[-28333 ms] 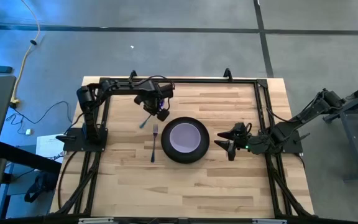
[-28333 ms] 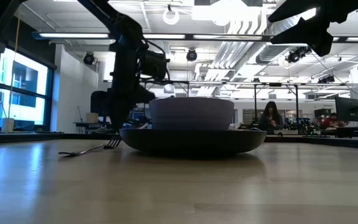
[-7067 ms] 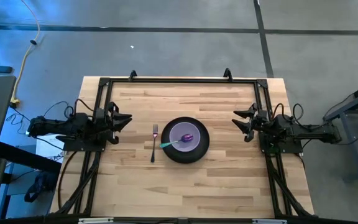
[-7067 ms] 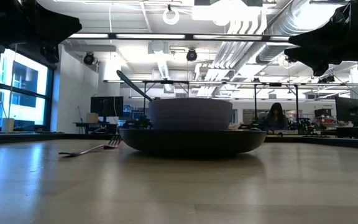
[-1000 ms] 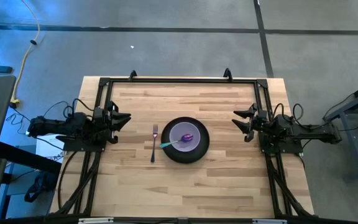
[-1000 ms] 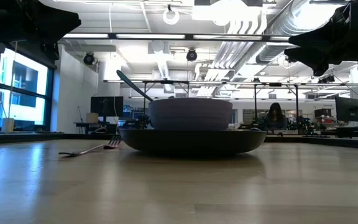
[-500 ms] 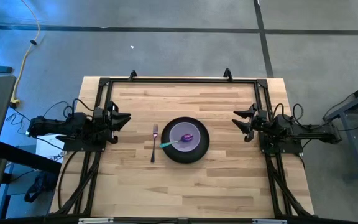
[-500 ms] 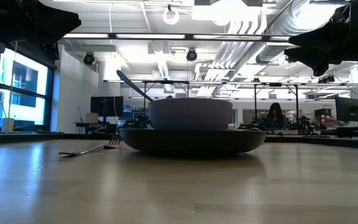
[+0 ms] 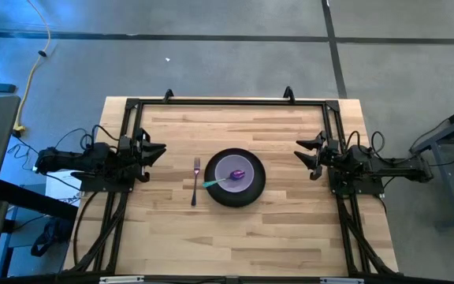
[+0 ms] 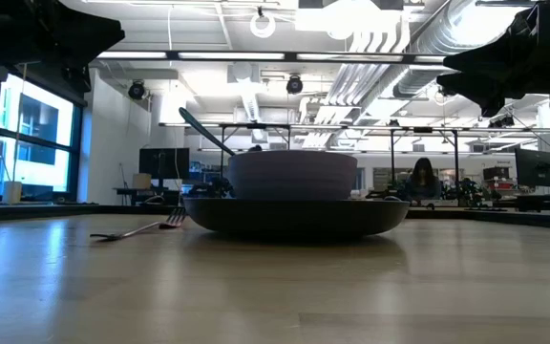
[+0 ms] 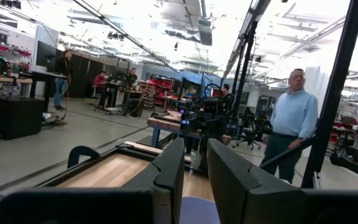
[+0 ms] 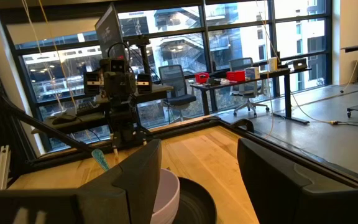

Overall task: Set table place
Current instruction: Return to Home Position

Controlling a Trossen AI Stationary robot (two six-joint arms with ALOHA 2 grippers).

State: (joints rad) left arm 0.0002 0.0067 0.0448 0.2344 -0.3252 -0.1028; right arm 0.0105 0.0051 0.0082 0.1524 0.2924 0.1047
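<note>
The dark grey plate sits mid-table with the lavender bowl standing in it; both also show in the low view, plate and bowl. The spoon's purple head lies in the bowl, and its blue handle leans on the rim toward the left. The fork lies flat on the table left of the plate. My left gripper rests at the table's left side, narrowly open and holding nothing. My right gripper rests at the right side, open and holding nothing.
A black metal frame runs along the table's far edge and down both sides past the arm bases. Bare wood lies between the plate and the near edge. A person stands in the room beyond the table.
</note>
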